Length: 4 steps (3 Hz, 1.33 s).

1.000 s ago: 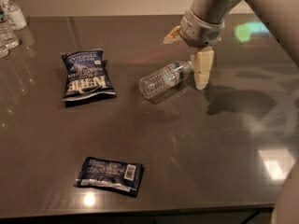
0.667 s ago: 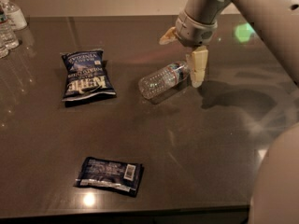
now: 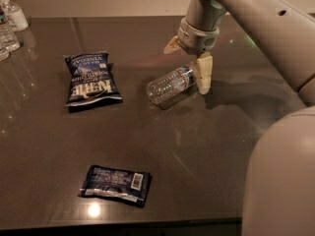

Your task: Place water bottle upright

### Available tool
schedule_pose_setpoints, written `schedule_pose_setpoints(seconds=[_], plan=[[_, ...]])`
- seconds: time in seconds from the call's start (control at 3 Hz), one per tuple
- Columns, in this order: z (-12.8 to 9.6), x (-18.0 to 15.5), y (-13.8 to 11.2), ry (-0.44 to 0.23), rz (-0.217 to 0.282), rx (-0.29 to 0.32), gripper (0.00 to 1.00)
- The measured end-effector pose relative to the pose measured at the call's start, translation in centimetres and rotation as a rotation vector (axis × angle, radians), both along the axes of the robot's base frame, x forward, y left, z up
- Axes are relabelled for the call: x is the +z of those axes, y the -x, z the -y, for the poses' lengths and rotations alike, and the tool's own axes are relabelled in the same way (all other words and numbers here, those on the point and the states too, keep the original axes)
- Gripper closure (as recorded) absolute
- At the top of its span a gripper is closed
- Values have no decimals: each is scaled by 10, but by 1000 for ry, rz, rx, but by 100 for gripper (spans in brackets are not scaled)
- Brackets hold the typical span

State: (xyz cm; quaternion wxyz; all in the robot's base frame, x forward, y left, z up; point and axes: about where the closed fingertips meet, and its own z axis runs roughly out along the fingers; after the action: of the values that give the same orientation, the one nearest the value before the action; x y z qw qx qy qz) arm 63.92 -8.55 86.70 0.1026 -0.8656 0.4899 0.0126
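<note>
The water bottle [image 3: 170, 85] is clear ribbed plastic and lies on its side on the dark table [image 3: 197, 146], right of the middle. Its neck, with a thin red-and-blue band, points right toward my gripper. Its base points left and toward the front. My gripper [image 3: 189, 62] hangs from the arm at the top right, right at the bottle's neck end. It is open: one tan finger [image 3: 204, 74] is at the cap, which it hides, and the other finger [image 3: 172, 45] is behind and above the bottle.
A blue chip bag [image 3: 92, 78] lies left of the bottle. A dark snack packet [image 3: 117, 185] lies near the front edge. A pump-top bottle [image 3: 13, 12] and other clear bottles [image 3: 7, 35] stand at the far left. My arm's grey body [image 3: 280, 181] fills the front right.
My gripper has moved a little left and down, closer over the bottle's neck. The bottle still lies on its side in about the same place.
</note>
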Motion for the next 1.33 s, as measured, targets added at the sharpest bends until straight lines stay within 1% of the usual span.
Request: schedule_pose_setpoints(seconds=[0.33, 0.67, 1.0, 1.33], plan=[[1, -19, 1, 56, -27, 15, 0], [-1, -28, 2, 82, -46, 21, 18], [-7, -24, 5, 77, -49, 26, 40], [-14, -15, 10, 76, -27, 39, 65]])
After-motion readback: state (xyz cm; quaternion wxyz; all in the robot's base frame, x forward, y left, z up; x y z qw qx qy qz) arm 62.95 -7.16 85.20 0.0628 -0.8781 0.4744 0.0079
